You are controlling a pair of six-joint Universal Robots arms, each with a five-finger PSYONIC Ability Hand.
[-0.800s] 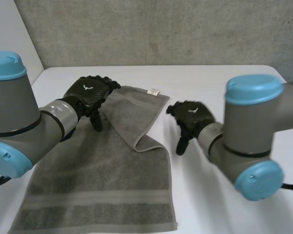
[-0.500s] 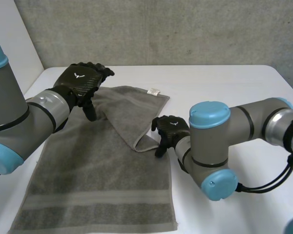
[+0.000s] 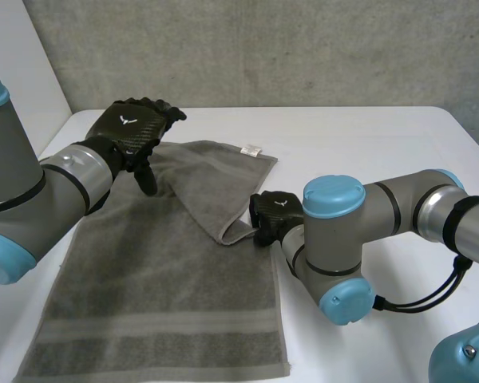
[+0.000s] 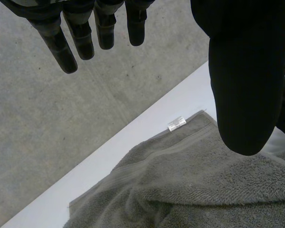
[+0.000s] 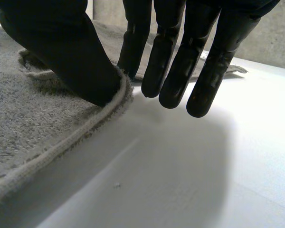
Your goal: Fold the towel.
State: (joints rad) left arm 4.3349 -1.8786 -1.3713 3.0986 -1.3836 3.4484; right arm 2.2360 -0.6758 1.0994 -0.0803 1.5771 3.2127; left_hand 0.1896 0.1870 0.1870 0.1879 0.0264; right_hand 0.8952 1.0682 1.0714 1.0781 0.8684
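Towel (image 3: pixel 160 271) on table (image 3: pixel 367 140); left hand (image 3: pixel 129 132) relaxed above corner; right hand (image 3: pixel 273 211) unclenched, thumb on edge.

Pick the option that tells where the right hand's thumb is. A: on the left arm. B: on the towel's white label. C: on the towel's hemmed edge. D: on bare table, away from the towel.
C: in the right wrist view the thumb of the right hand rests on the hem of the towel, its straight fingers over the table.

The towel (image 3: pixel 168 279) is nubby grey terry cloth; the table (image 3: pixel 367 152) is smooth matt white.
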